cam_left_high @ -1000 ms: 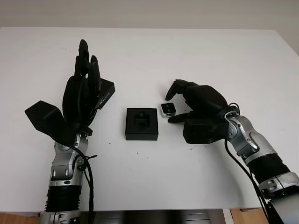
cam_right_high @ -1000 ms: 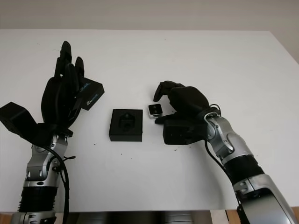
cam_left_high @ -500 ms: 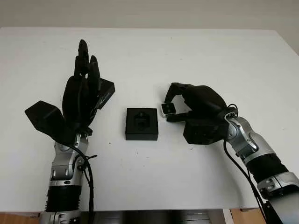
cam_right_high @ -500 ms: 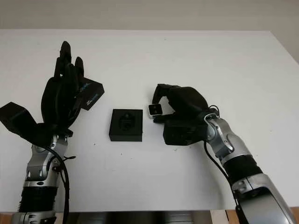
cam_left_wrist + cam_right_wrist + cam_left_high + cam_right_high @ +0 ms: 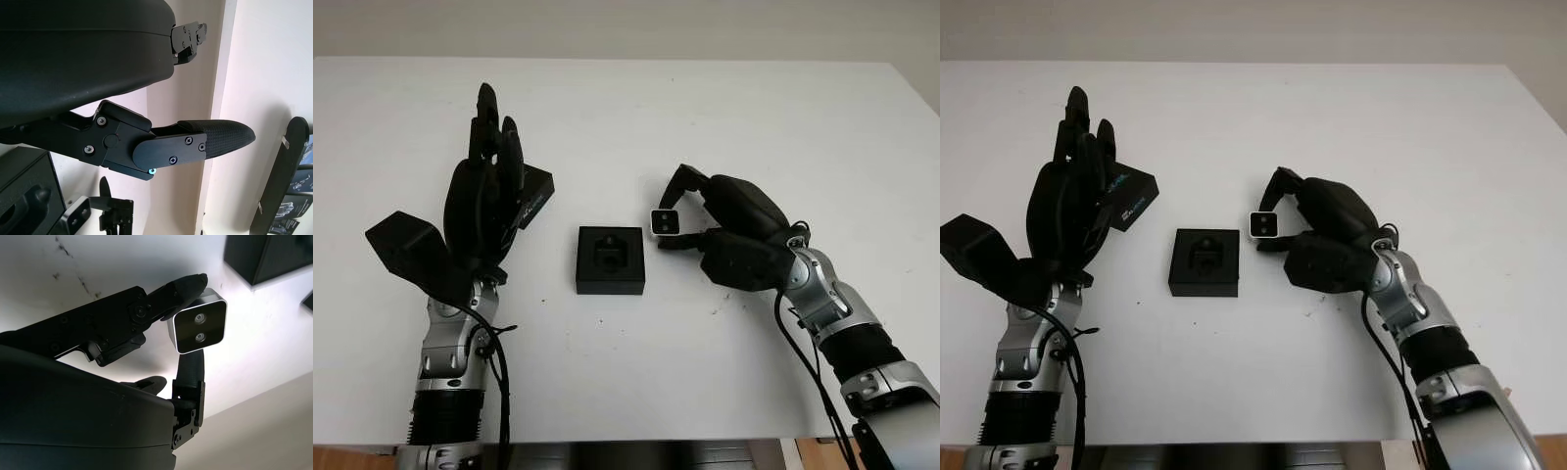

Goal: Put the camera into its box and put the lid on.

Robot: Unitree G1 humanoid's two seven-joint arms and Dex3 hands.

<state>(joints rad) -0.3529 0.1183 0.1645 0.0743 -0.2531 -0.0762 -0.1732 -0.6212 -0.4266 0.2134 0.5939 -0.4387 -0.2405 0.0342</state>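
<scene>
- The right robot hand is to the right of the box and holds the camera between its fingertips.
- The camera is a small square body with a silver edge and a dark front; two small lenses are seen on the front in the right wrist view.
- One finger presses on the side of the camera, and another finger is behind it from the other side.
- The camera is lifted off the desk, just beside the right edge of the box and not yet over it.
- The box is black, square and open, with a shaped hollow in its middle. It lies on the desk between the two robot hands.
- The left robot hand is to the left of the box, raised above the desk, open and holding nothing.
- The lid is a black flat piece, left of the box and partly hidden behind the left robot hand.
- There is pale writing on the lid, but it is too small to read.
- No brand name can be read on the camera or on the box.
</scene>
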